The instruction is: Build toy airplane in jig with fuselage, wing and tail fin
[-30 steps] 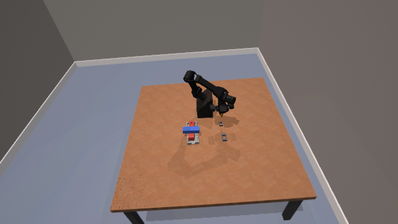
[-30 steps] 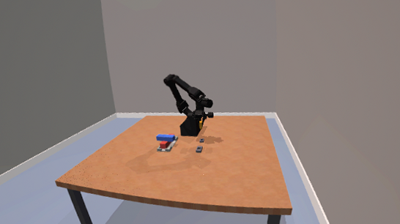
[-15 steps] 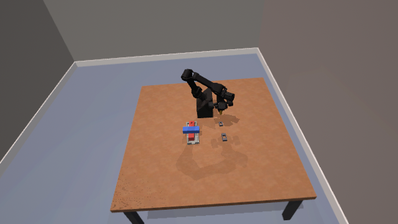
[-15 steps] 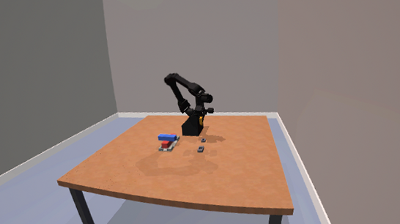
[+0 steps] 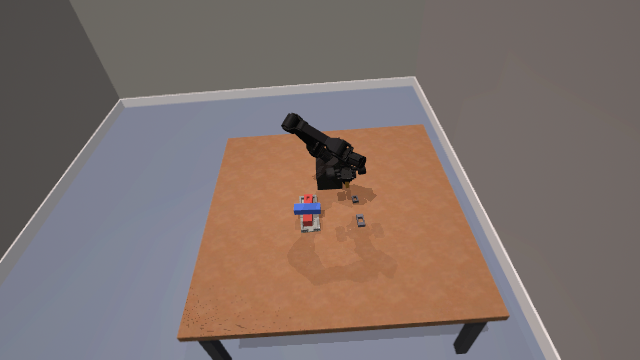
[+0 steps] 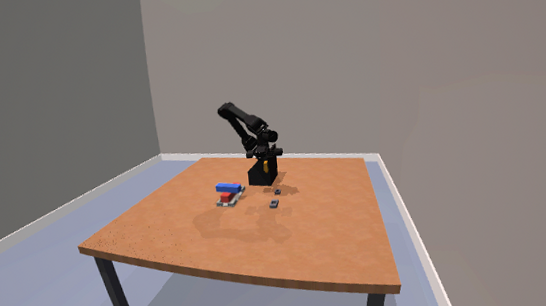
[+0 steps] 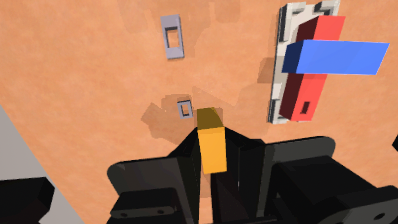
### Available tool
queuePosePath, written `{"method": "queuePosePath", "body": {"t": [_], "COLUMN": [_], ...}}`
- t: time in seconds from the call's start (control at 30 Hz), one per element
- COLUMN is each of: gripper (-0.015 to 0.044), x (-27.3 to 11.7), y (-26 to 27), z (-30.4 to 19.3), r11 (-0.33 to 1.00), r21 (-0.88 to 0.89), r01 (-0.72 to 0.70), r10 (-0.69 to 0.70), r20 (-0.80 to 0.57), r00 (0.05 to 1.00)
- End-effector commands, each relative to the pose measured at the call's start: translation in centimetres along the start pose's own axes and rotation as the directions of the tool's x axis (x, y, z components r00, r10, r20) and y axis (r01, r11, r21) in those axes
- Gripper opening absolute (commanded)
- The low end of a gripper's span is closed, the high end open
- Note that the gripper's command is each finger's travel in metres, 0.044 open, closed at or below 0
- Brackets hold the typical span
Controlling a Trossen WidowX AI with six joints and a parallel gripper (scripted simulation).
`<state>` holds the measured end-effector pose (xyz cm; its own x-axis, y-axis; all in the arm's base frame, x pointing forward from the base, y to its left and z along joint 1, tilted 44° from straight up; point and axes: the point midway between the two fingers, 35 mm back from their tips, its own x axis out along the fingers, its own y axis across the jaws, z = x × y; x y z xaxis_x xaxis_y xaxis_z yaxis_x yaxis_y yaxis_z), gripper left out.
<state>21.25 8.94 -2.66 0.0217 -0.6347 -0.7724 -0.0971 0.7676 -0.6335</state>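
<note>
The red fuselage (image 5: 307,220) (image 6: 226,197) (image 7: 303,95) lies in the grey-white cradle (image 5: 316,226) (image 6: 221,204) (image 7: 276,92). The blue wing (image 5: 307,208) (image 6: 228,187) (image 7: 340,57) lies across the top of the fuselage; its tab is hidden. The small dark socket opening near the fuselage's tail shows empty in the wrist view. My gripper (image 7: 208,129) is shut on the yellow-orange tail fin (image 5: 347,185) (image 6: 265,166) (image 7: 213,150) and holds it above the table, to one side of the cradle and near the arm's base. The fin's tab is not clearly visible.
Two grey holders with open centres stand on the table (image 5: 260,280) (image 6: 322,249): a small one (image 5: 355,199) (image 6: 277,192) (image 7: 185,109) near the held fin, and a larger one (image 5: 360,220) (image 6: 274,203) (image 7: 173,51) farther from the arm's base. Both are beside the cradle.
</note>
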Motion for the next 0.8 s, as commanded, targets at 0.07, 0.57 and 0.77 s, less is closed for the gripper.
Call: {"method": "queuePosePath", "body": {"t": [0.07,0.57,0.77], "gripper": [0.0000,0.0000,0.0000], "x": [0.3,1.0,1.2], "y": [-2.0,-6.9,-8.5], "z": [0.4,0.9,0.8], "r11": [1.000,1.000,0.999], "r21": [0.001,0.024,0.038], "r01": [-0.004,-0.013,-0.019], "r10": [0.004,0.013,0.019], "r20": [0.005,0.014,0.017], "r00": [1.000,1.000,1.000]}}
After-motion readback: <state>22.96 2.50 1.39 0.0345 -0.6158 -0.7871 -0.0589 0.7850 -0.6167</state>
